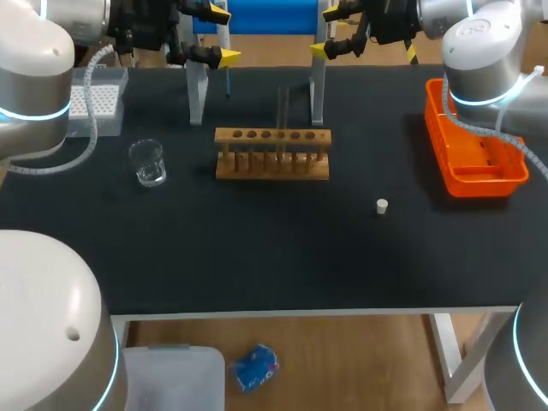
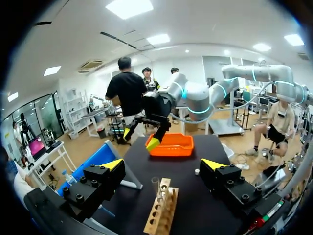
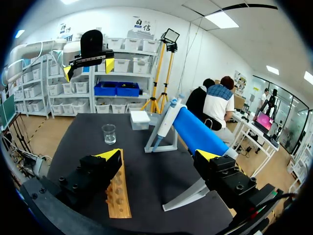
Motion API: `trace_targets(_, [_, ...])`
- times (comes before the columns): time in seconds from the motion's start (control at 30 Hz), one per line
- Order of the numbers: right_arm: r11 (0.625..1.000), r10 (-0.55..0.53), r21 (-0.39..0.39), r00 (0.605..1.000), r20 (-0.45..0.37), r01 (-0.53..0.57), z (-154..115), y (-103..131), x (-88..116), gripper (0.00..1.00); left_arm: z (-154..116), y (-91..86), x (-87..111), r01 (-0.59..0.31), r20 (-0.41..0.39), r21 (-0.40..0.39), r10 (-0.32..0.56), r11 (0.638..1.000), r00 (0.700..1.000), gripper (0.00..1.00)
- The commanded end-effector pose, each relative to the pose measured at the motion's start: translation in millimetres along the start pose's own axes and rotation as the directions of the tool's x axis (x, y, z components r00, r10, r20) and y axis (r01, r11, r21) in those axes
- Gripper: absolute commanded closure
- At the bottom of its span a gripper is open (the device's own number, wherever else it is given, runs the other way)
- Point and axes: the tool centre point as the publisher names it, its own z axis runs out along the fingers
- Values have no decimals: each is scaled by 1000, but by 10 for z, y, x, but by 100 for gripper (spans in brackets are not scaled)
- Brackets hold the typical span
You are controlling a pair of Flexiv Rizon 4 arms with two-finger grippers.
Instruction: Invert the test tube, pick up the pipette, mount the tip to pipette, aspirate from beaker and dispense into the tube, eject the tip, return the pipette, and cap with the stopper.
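A clear test tube [image 1: 282,116] stands upright in the wooden rack [image 1: 272,156] at mid-table. The glass beaker [image 1: 148,163] sits left of the rack, and the small white stopper [image 1: 382,205] lies to its front right. The pipette [image 3: 166,120] hangs on a white stand with a blue panel [image 3: 195,131] behind the rack. My left gripper [image 1: 221,36] and right gripper [image 1: 324,32] both hover open and empty at the far edge, above the stand. From the left wrist, its gripper [image 2: 164,164] is high above the rack [image 2: 161,210] and tube [image 2: 156,188]. The right wrist's gripper [image 3: 159,155] is likewise open above the rack [image 3: 119,193].
An orange tray [image 1: 473,150] lies at the right side of the table. A clear box of pipette tips [image 1: 92,98] sits at the back left. The stand's white legs [image 1: 197,94] rise just behind the rack.
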Motion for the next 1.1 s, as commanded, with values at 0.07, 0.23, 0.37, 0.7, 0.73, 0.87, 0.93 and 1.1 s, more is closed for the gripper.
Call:
trace_targets(0.07, [1000, 1, 4, 1000, -2, -1, -11, 5, -3, 0, 228, 281, 203, 52, 63, 48, -55, 997, 996, 0])
trace_targets(0.23, [1000, 1, 4, 1000, -2, -1, -11, 5, -3, 0, 405, 637, 435, 93, 105, 119, -106, 989, 989, 0])
trace_targets(0.37, [1000, 1, 4, 1000, -2, -1, -11, 5, -3, 0, 541, 852, 535, 86, 135, 98, -99, 991, 986, 0])
trace_targets(0.7, [1000, 1, 4, 1000, -2, -1, -11, 5, -3, 0, 588, 1018, 337, 130, 272, 35, -134, 991, 953, 0])
trace_targets(0.73, [1000, 1, 4, 1000, -2, -1, -11, 5, -3, 0, 591, 1021, 307, 122, 264, 51, -132, 991, 955, 0])
trace_targets(0.87, [1000, 1, 4, 1000, -2, -1, -11, 5, -3, 0, 604, 1024, 223, 127, 257, 35, -132, 991, 957, 0])
trace_targets(0.93, [1000, 1, 4, 1000, -2, -1, -11, 5, -3, 0, 603, 1019, 200, 126, 252, 33, -130, 991, 959, 0])
trace_targets(1.1, [1000, 1, 4, 1000, -2, -1, -11, 5, -3, 0, 612, 1015, 165, 125, 230, 21, -126, 992, 965, 0])
